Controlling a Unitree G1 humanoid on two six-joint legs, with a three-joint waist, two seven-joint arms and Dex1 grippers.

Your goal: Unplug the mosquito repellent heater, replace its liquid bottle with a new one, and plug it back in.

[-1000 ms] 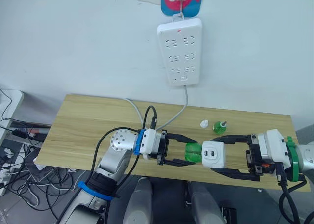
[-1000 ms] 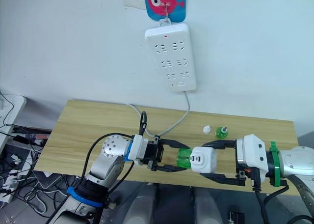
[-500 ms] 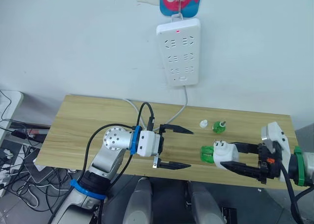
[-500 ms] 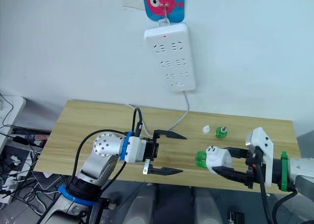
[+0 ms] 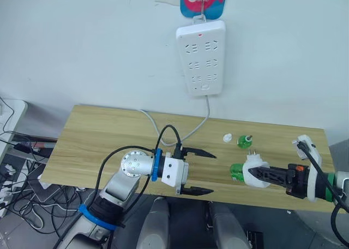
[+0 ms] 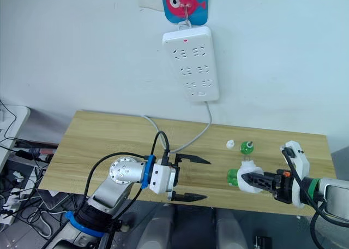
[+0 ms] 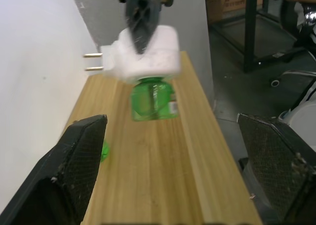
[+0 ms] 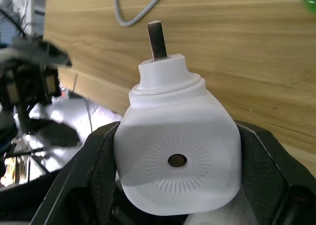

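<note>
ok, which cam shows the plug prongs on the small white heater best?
Left wrist view: both metal prongs stick out side-on from the small white plastic heater, its green liquid bottle below. Right wrist view shows them end-on as one. In the head views they are tiny above the heater.

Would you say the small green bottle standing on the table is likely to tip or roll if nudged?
Probably yes. The green bottle stands upright on the table, narrow-necked with its white cap off, so a nudge may topple it. Its rounded body would likely roll, perhaps spilling liquid.
</note>
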